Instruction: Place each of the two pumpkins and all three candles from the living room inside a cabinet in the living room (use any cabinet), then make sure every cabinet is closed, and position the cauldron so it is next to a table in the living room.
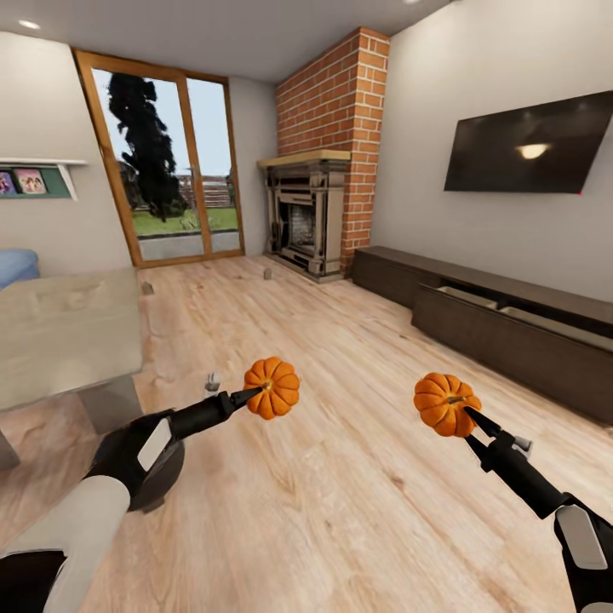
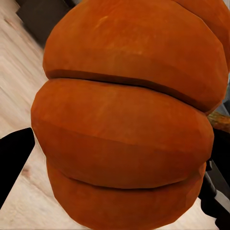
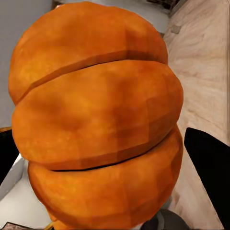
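Both small ribbed orange pumpkins are held above the wooden floor. My left gripper [image 1: 260, 392] is shut on one pumpkin [image 1: 272, 387], which looms close in the left wrist view [image 2: 124, 129]. The other pumpkin [image 1: 445, 404] [image 3: 96, 124] sits in my right gripper [image 1: 466, 414], also shut. The long dark brown cabinet [image 1: 511, 345] runs along the right wall with wide drawers pulled out, pale interiors showing. Two small stubby candles [image 1: 266, 274] [image 1: 147, 288] lie far off on the floor. A dark round cauldron [image 1: 163, 477] sits partly hidden under my left forearm.
A pale wooden table [image 1: 68, 332] stands at the left, close to my left arm. A brick fireplace [image 1: 311, 217] fills the far corner beside a glass door [image 1: 166, 162]. A television [image 1: 528, 145] hangs above the cabinet. Open floor lies ahead of both grippers.
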